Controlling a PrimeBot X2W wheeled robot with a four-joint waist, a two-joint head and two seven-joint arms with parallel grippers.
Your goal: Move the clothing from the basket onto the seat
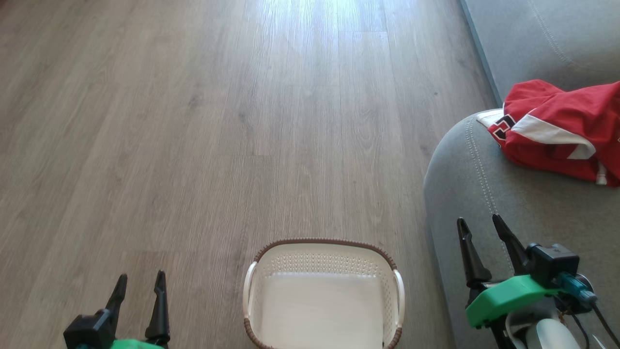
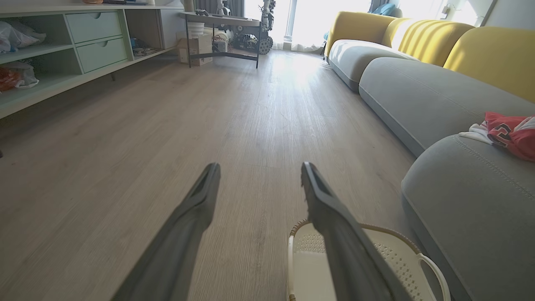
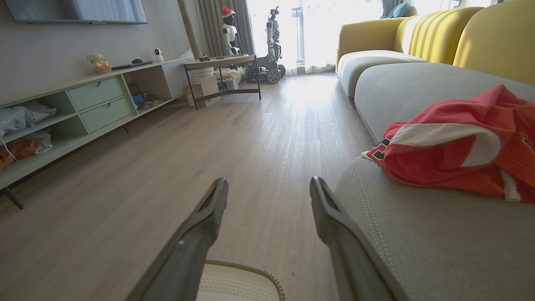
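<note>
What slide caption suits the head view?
Red sports jersey lies on grey fabric sofa; cream perforated plastic basket stands empty.

Open floor (image 1: 193,145) ahead; seat (image 1: 533,203) close rightward.

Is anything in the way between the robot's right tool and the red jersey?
No, nothing visible. Only bare grey sofa lies between the open right tool and the red jersey, which already rests on it. The basket is empty.

Wood-plank floor (image 1: 193,145), low shelf unit (image 3: 58,146) with 2 pale-green drawers (image 3: 95,93), dark side table (image 3: 221,62)
</note>
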